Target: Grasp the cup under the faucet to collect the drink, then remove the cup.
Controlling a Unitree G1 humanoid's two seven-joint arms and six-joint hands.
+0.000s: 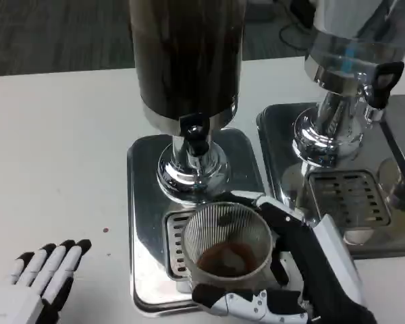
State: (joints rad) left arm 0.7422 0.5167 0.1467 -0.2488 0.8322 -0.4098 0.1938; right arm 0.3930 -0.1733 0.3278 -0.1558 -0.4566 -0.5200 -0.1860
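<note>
While the right hand grips the cup, a tilt would spill the drink over the tray. Left hand flat, fingers released.

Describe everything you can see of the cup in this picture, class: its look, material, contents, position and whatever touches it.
The cup is clear and finely ribbed, likely plastic or glass, with a round open rim. It stands roughly upright over the slotted drip grate of the shiny metal tray, just in front of the black tap of the dark dispenser. A little brown drink lies at its bottom. The right hand wraps round it.
</note>
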